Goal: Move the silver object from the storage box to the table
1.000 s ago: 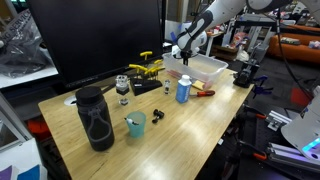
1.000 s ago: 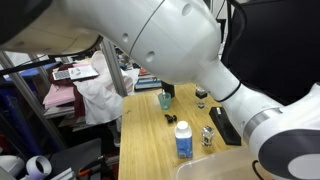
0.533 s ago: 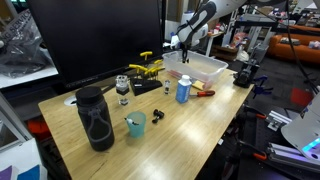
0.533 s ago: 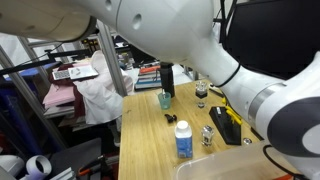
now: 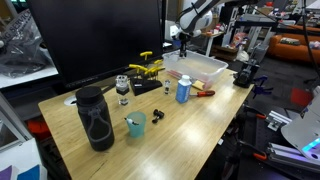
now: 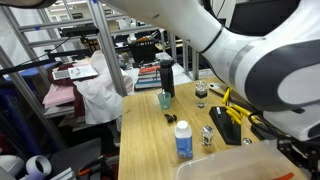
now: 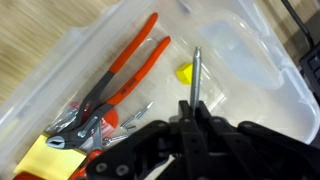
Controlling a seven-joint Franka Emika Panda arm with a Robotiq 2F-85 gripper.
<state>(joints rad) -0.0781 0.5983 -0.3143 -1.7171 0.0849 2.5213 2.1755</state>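
Silver object [image 7: 196, 75]: a thin, straight metal rod, pinched at its lower end between my fingers [image 7: 176, 128] and sticking out past them. My gripper [image 7: 191, 118] is pressed together on it, with no gap to either side of the rod.

Position: the silver object is in the air above the storage box [image 7: 255, 70], not touching its floor or walls. In an exterior view my gripper [image 5: 184, 38] hangs over the far end of the box [image 5: 200, 68], well clear of the rim (the rod is too small to make out there).

Inside the box, in the wrist view: one small yellow piece [image 7: 186, 72] on the floor, showing just beside the rod.

Red-handled pliers [image 7: 110, 90] show at the left of the wrist view. They lie inside the translucent wall, on the floor of the box.

On the table [image 5: 170, 130]: a blue-labelled bottle [image 5: 183, 90] stands upright near the box.
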